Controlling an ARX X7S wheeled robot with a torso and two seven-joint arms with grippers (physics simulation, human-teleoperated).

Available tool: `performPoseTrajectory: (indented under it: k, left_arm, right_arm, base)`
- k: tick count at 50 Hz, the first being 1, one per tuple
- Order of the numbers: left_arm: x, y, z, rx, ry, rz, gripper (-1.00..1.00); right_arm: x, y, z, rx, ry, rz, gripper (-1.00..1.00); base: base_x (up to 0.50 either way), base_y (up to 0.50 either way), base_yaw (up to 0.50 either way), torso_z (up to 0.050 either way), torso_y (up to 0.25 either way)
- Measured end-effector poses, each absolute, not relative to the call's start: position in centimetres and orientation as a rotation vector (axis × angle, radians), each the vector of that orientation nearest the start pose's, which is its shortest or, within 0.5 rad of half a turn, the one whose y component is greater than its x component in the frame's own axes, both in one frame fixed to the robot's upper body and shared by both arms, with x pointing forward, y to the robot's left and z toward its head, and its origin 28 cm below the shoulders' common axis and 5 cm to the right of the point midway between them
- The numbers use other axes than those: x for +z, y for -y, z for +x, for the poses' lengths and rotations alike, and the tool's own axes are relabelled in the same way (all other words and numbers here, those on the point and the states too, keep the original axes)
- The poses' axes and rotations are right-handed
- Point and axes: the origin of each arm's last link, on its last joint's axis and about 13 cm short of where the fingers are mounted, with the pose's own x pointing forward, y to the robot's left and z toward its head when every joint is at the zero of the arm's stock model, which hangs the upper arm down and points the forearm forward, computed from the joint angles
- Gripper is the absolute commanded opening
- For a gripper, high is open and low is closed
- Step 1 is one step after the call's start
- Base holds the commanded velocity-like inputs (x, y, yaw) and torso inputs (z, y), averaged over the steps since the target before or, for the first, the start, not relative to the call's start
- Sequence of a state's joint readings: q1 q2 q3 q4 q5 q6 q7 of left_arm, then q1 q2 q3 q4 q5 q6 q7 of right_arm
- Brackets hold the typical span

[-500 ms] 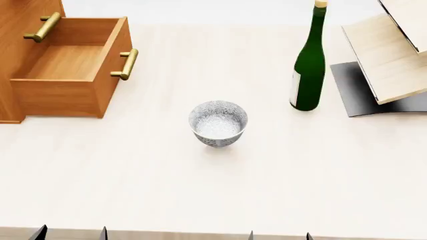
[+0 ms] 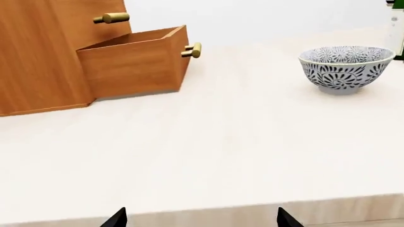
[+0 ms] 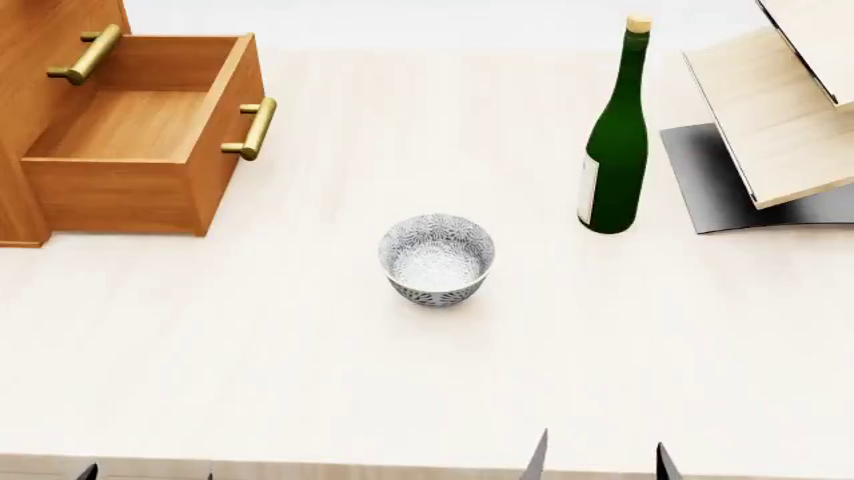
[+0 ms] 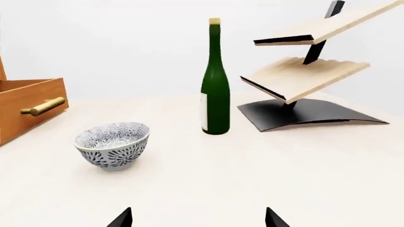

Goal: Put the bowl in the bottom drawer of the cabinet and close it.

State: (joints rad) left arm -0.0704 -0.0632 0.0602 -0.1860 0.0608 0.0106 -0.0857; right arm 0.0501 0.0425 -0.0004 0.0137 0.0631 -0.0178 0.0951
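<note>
**Bowl upright on the table, bottom drawer pulled out**

While the bowl (image 3: 437, 259) is seen standing upright on its narrow foot near the middle of the pale table (image 3: 400, 390), nothing is touching it. Its white wall is covered with a fine grey-blue pattern, and its inside is seen to hold nothing.

At the far left of the table the orange-brown cabinet (image 3: 40, 40) is placed, and the bottom drawer (image 3: 134, 135) is drawn out toward the middle of the table. The drawer's box is open at the top, and a brass bar handle (image 3: 252, 128) is fixed across its front. The bowl is set apart from the drawer, nearer the robot and to its right.

A green bottle (image 3: 615, 140) is stood upright beyond the bowl on the right, and a pale wooden slanted rack (image 3: 781, 110) on a dark base is found just beside it, at the far right.

Only the fingertips of the left gripper (image 3: 147, 472) and the right gripper (image 3: 601, 462) are shown, at the near edge of the table. On each, the jaws are held spread, with nothing between them. Both are kept well apart from the bowl.
</note>
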Motion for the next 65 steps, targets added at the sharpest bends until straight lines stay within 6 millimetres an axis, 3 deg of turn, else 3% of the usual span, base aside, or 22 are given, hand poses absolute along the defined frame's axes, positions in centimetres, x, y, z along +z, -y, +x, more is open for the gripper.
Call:
performPoseTrajectory:
  k: [8,24,33,45,65]
  left_arm:
    - [-0.4,-21.5,21.4,0.028,-0.105,0.194,1.0]
    - [6.5,-21.3,18.9,0.035,0.029,0.206,1.0]
    - [9.8,-21.5,17.5,0.061,0.1,0.151,1.0]
    - [12.0,-21.8,16.4,0.093,0.141,0.115,1.0]
    - [13.4,-22.7,15.4,0.17,0.143,0.103,1.0]
  right_arm:
    - [3.2,11.0,22.2,-0.105,0.112,-0.013,1.0]
    - [11.9,11.5,20.7,-0.119,0.346,0.073,1.0]
    - [15.2,12.1,19.6,-0.134,0.426,0.132,1.0]
    - [17.2,12.7,18.7,-0.147,0.478,0.159,1.0]
    - [18.1,13.5,18.3,-0.184,0.503,0.148,1.0]
  base:
    - [0.0,0.0,0.0,0.0,0.0]
    - [0.0,0.0,0.0,0.0,0.0]
    - [0.0,0.0,0.0,0.0,0.0]
    - [0.0,0.0,0.0,0.0,0.0]
    - [0.0,0.0,0.0,0.0,0.0]
